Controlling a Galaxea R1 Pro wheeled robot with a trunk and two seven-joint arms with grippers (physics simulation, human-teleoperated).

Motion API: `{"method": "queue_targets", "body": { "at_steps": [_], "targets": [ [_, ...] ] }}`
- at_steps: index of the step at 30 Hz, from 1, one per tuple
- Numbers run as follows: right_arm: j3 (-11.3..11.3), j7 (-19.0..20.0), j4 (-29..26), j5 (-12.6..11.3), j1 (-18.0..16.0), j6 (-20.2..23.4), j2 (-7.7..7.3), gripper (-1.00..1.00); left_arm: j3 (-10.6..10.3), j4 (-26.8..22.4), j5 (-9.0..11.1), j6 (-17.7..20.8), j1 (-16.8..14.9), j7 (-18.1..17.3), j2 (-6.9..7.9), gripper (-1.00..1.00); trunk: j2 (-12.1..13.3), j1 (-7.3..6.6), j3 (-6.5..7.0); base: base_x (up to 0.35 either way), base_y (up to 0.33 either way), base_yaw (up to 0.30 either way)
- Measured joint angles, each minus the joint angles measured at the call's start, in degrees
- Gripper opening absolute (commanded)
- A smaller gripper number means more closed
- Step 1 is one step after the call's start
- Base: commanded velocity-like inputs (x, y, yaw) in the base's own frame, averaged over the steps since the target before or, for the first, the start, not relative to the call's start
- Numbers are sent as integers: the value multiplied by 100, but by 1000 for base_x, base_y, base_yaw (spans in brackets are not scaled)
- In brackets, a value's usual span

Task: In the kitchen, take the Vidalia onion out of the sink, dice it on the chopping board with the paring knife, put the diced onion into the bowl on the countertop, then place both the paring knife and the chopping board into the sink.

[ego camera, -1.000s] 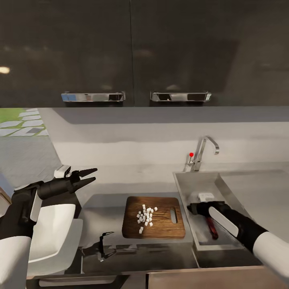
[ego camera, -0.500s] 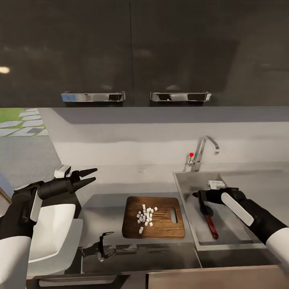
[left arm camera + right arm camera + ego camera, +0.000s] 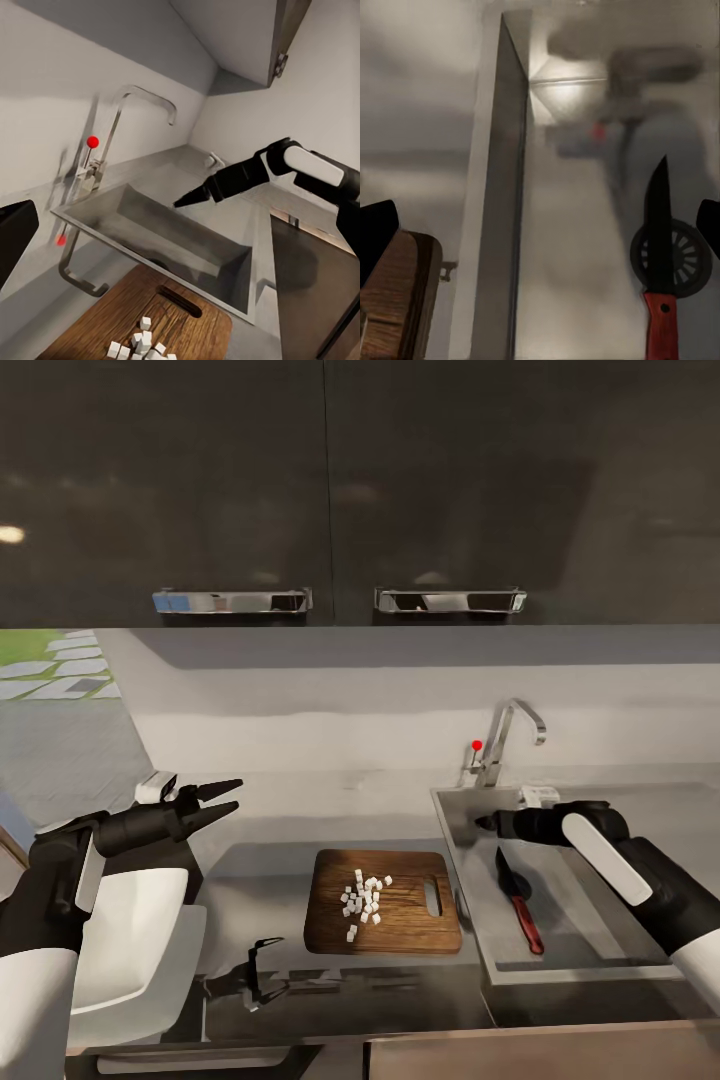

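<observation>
Now, nearest the robot, the chopping board point(image 3: 383, 902) lies flat on the countertop point(image 3: 250, 895) just beside the sink point(image 3: 470, 812), a heap of white diced onion point(image 3: 364, 898) loose on top; its long axis runs left to right, the slot handle toward the basin; it looks stiff and fairly heavy, so the slot end or a long edge seems the best hold, and any tilt would likely shed the cubes; those are small, light and scattery, better tipped or swept than pinched; the white bowl point(image 3: 130, 950) sits at the left under the left arm; the left gripper point(image 3: 225, 800) hangs above the counter with its fingers spread, holding nothing; further along, the paring knife point(image 3: 519, 908) lies on the sink floor, blade across the drain point(image 3: 671, 259), tip pointing toward the back wall, red handle toward the robot; it is thin, rigid and probably slick on steel; above it the right gripper point(image 3: 482, 823) hovers clear of the knife and empty, but whether its fingers are spread I cannot tell; behind stands the tap point(image 3: 510, 738).
</observation>
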Motion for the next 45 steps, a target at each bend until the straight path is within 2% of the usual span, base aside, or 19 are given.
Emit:
{"method": "queue_targets", "body": {
  "at_steps": [2,6,12,16,35,45],
  "targets": [
    [-164,2,-45,-11,-1,53,-1,100,3,-3,0,0,0,0,0,100,0,0,0,0,0,0],
    [-333,14,-65,-26,6,61,5,100,4,1,0,-56,0,0,0,100,0,0,0,0,0,0],
    [-385,25,-68,-29,6,62,7,100,0,8,0,-256,0,0,0,100,0,0,0,0,0,0],
    [-551,33,-128,-31,7,56,11,100,5,9,0,-285,0,0,4,100,0,0,0,0,0,0],
    [-584,44,-183,-31,7,53,34,100,8,17,0,-290,0,0,9,100,0,0,0,-3,0,0],
    [-583,44,-183,-31,7,53,34,100,8,18,-3,-290,0,0,9,100,1,3,0,-215,0,0]
  ]
}}
